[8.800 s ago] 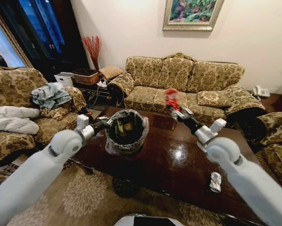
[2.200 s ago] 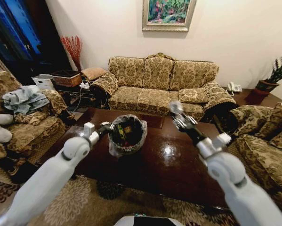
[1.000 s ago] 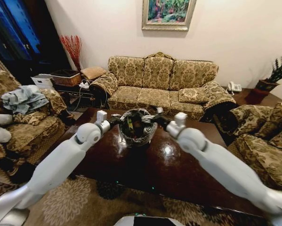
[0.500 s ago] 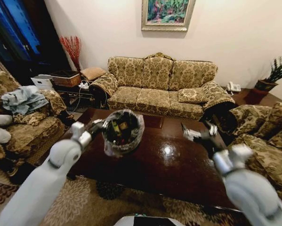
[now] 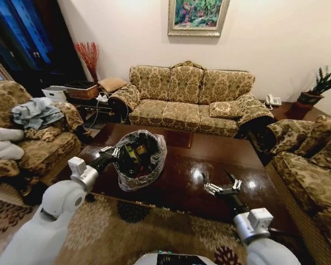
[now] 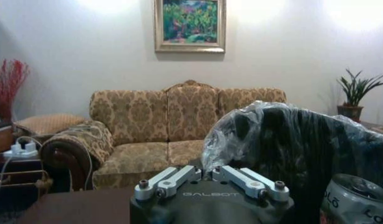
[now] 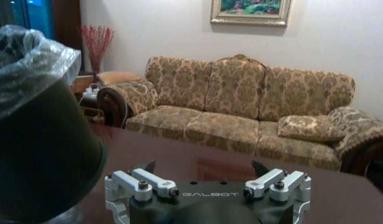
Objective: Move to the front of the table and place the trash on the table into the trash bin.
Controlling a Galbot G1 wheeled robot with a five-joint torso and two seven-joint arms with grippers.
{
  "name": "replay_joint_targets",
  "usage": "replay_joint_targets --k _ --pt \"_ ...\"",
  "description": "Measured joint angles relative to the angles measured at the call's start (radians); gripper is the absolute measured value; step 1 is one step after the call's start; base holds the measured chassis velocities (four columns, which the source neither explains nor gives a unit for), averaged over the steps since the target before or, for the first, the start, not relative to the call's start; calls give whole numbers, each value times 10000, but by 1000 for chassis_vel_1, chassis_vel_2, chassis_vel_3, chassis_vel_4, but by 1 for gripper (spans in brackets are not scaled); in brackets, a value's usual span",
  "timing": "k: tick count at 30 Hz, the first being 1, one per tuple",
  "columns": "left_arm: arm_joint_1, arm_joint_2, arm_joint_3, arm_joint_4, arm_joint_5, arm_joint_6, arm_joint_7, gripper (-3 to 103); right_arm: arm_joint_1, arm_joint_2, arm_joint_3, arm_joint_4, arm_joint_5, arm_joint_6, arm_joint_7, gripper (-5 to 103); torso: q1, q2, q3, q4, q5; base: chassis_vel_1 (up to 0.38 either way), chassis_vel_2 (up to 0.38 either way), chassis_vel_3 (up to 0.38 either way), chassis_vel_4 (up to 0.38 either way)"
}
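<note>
The left claw (image 5: 111, 153) is clamped on the rim of the small round black bag-lined trash bin (image 5: 136, 161), held tilted over the glossy dark brown wooden surface (image 5: 209, 160) with trash inside; the right claw (image 5: 222, 186) hovers wide and empty, so the task appears nearly complete.

— How are my arms sitting right now?

— My left arm reaches forward from the lower left, elbow bent, wrist angled up and to the right. Its left claw (image 5: 112, 155) is clamped tight on the rim of the trash bin (image 5: 148, 165), fingers (image 6: 169, 179) pressed close together.

— And the other side?

— My right arm comes up short from the bottom right, forearm pointing forward. The right claw (image 5: 222, 186) hangs low above the worktop (image 5: 209, 160), fingers (image 7: 148, 179) spread wide apart, gripping nothing.
</note>
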Motion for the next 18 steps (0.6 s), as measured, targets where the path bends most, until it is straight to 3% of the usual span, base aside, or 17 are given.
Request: replay_joint_targets --k 3,10,18 --pt "192 -141 -205 -113 -25 -90 90 3 -79 46 -90 -9 -115 24 -82 100 -1 1 -1 -2 -14 464 -130 -481 87" --pt "606 -213 -522 -160 -53 -372 235 3 -82 -70 -28 -19 -94 36 -111 100 -1 -1 0 0 -1 538 -49 -526 46" --pt "701 -165 -694 -167 -151 -424 257 3 -84 -14 -69 -22 -87 31 -113 100 3 -1 1 2 -13 548 -51 -539 63"
